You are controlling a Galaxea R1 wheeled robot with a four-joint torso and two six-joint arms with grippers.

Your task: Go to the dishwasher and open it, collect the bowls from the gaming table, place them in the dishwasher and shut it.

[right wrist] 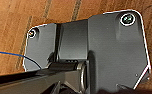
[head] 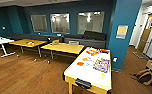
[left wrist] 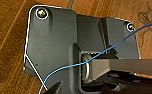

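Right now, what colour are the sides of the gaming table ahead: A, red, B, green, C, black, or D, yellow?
D: the gaming table has yellow sides and legs under its white top, in the head view.

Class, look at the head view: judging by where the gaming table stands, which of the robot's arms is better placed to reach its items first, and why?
Probably the right: the gaming table stands right of the picture's centre, its orange items on the white top.
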